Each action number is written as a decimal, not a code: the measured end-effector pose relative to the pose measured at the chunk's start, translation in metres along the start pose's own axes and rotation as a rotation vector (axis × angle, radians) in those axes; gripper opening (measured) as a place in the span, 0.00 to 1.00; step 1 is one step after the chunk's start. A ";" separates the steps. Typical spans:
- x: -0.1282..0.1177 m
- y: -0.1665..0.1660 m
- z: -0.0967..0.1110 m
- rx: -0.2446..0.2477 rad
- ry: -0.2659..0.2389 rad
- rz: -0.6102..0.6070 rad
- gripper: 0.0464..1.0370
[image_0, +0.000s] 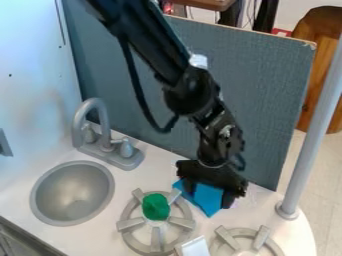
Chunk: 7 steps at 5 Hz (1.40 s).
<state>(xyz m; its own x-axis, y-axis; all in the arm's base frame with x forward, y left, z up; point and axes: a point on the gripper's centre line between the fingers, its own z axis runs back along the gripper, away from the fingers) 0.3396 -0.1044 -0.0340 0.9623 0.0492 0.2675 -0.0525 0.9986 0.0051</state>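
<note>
The black gripper (208, 194) hangs low over the counter's back part, right of the left burner, with its two fingers spread apart. Directly under and between them lies a blue cloth-like piece (206, 201); whether the fingers touch it, I cannot tell. A green lump (156, 206) rests on the left burner (129, 224), to the left of the blue piece. Near the front edge of the view is a white block-like object (194, 247), between the two burners.
A metal sink (72, 193) is at the left, with a grey faucet (103, 135) behind it. The second burner (246, 233) is at the lower right. A grey pole (312, 130) stands at the counter's right side, and a blue-grey panel (267, 90) rises behind.
</note>
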 end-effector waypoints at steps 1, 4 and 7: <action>-0.015 -0.007 0.015 0.000 -0.046 -0.098 0.96; -0.041 -0.001 0.018 -0.118 0.068 -0.495 0.96; -0.048 0.006 0.011 -0.106 0.135 -0.580 0.96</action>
<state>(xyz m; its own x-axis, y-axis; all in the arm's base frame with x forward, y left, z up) 0.2898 -0.1014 -0.0363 0.8519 -0.5085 0.1250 0.5108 0.8596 0.0155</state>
